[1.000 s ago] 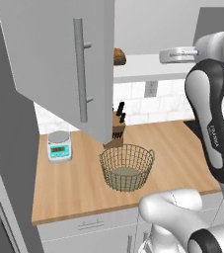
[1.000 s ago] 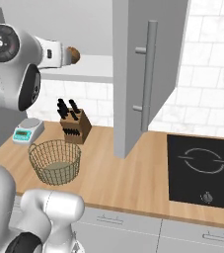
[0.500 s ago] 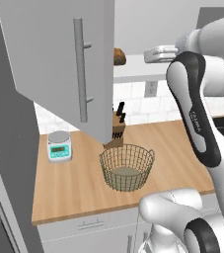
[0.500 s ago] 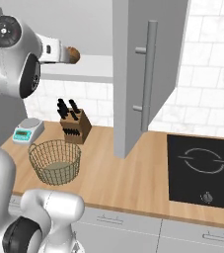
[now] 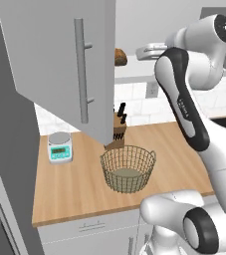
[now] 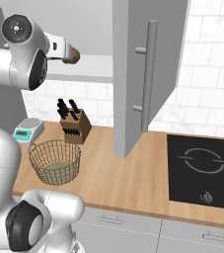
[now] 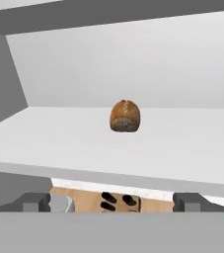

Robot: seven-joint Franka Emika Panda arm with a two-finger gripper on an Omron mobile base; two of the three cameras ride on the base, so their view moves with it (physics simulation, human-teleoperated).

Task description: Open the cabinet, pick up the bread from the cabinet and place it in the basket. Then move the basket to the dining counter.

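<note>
The cabinet door (image 5: 79,74) stands swung open, its bar handle facing out, also seen from the other side as the cabinet door (image 6: 143,74). The bread (image 7: 125,116), a small golden-brown lump, sits on the white cabinet shelf (image 7: 187,148), straight ahead of my gripper (image 7: 111,202). Both fingertips (image 7: 32,201) are spread wide, open, with nothing between them. From the base my gripper (image 5: 141,51) hangs just right of the bread (image 5: 120,56), a short gap apart. The wire basket (image 5: 128,168) stands empty on the wood counter below, also seen as the basket (image 6: 55,160).
A knife block (image 5: 118,132) stands behind the basket, a small kitchen scale (image 5: 59,147) to its left. A black cooktop (image 6: 202,170) lies at the counter's right end. The open door hangs over the counter's middle.
My hand has moved toward the cabinet shelf, closing much of the gap to the bread. Bread, basket and door stayed put.
</note>
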